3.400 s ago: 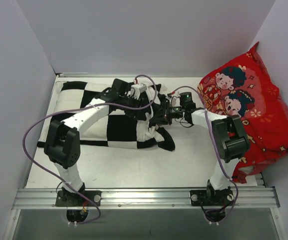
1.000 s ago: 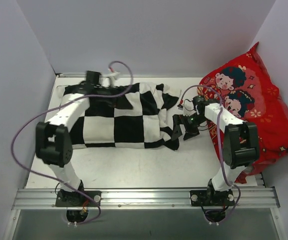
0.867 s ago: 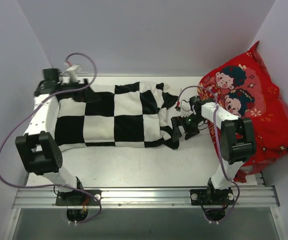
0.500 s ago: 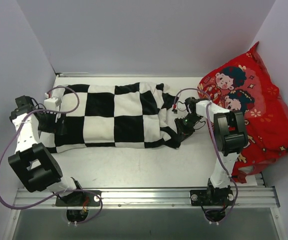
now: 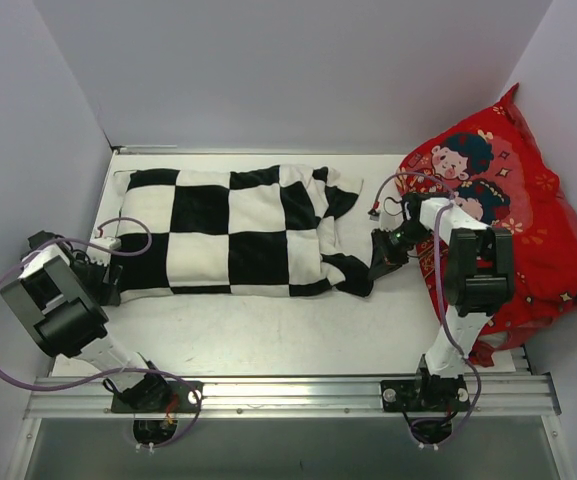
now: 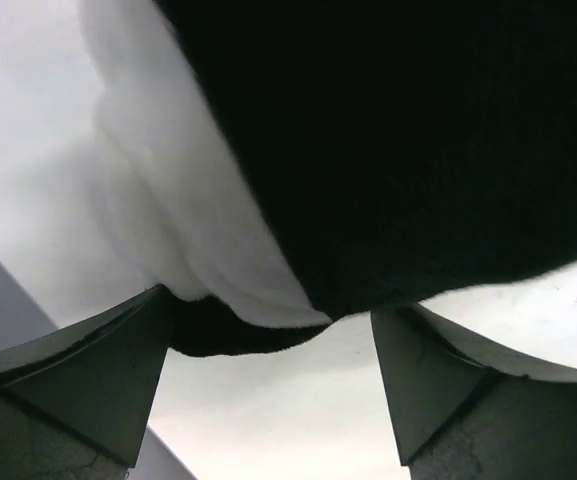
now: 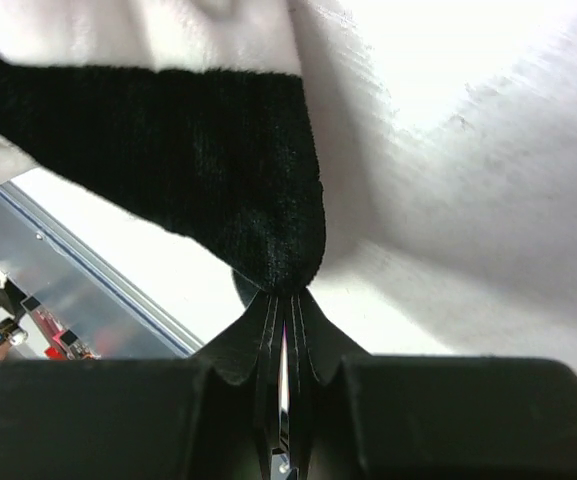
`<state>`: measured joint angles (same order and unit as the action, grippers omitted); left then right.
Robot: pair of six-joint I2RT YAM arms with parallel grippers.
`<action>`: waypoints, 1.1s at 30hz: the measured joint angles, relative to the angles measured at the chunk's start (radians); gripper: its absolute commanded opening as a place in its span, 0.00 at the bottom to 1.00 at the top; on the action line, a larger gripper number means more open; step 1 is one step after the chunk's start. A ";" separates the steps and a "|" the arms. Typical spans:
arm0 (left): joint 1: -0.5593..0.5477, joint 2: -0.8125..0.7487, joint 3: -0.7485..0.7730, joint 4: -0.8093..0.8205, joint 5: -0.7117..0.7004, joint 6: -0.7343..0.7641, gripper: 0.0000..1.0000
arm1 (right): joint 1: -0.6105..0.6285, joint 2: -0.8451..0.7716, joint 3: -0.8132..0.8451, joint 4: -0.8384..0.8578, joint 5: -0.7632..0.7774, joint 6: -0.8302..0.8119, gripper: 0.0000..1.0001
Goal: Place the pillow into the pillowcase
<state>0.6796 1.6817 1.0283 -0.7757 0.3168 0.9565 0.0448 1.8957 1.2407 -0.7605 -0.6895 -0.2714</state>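
Black-and-white pillowcase [image 5: 228, 235] lies plump on the surface [image 5: 268, 335], pillow unseen, presumably inside, and with my right jaws pinching its black corner and left jaws spread, I fear a tug dragging the mouth open.

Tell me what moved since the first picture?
The left arm swung from over the middle of the pillowcase to its near-left corner, jaws open. The right arm pulled back rightward, jaws shut on a black corner. The pillowcase got spread flat. The red cushion stayed put.
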 measured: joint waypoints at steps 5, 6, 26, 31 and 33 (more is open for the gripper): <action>-0.011 0.044 0.022 0.055 -0.031 0.027 0.49 | -0.028 -0.041 0.000 -0.014 -0.024 -0.011 0.00; -0.012 0.053 0.031 0.060 -0.037 0.024 0.41 | -0.032 -0.047 0.001 -0.017 -0.032 -0.012 0.00; -0.151 0.073 0.063 0.050 0.026 -0.058 0.00 | -0.121 -0.048 0.150 -0.028 -0.042 -0.020 0.83; -0.151 0.073 0.063 0.048 0.027 -0.064 0.00 | -0.063 -0.008 0.017 0.011 0.000 0.006 0.97; -0.151 0.073 0.063 0.048 0.027 -0.066 0.00 | -0.061 0.014 -0.025 0.034 0.039 0.034 0.95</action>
<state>0.5282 1.7546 1.0908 -0.7277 0.3435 0.8909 -0.0166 1.9099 1.2156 -0.7261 -0.6510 -0.2375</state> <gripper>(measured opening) 0.026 0.955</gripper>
